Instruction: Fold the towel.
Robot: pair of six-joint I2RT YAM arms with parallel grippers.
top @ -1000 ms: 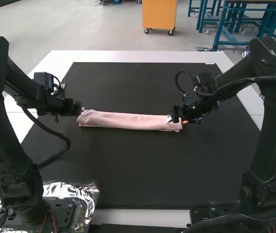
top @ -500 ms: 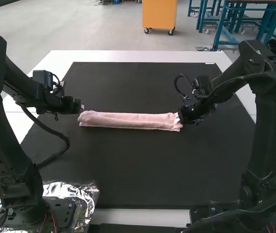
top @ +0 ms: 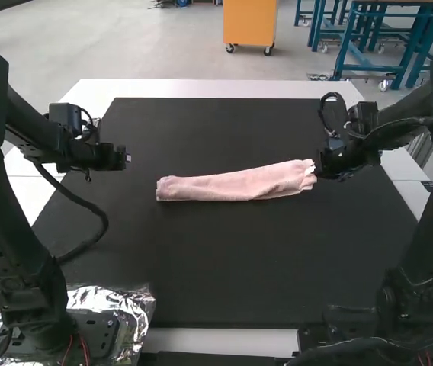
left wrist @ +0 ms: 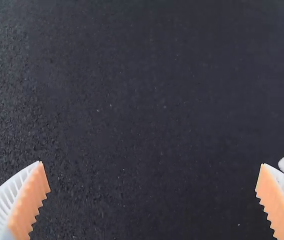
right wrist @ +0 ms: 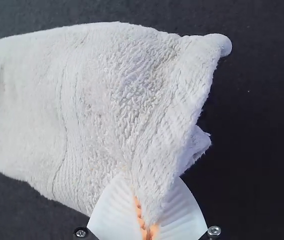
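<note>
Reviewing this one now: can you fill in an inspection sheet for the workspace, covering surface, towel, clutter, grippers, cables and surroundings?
Surface: black mat laid on a white tabletop.
Job's things: one pink towel, gathered into a long narrow strip across the mat; how many layers it has cannot be told.
Clutter: crumpled foil by the left arm's base.
Left gripper: open, holding nothing, over the mat.
Right gripper: closed on an edge at the towel's right-hand end.
Cables: a thick black cable hangs in a loop from the left arm; a smaller cable loop stands at the right arm's wrist.
Surroundings: white tabletop borders the mat.
</note>
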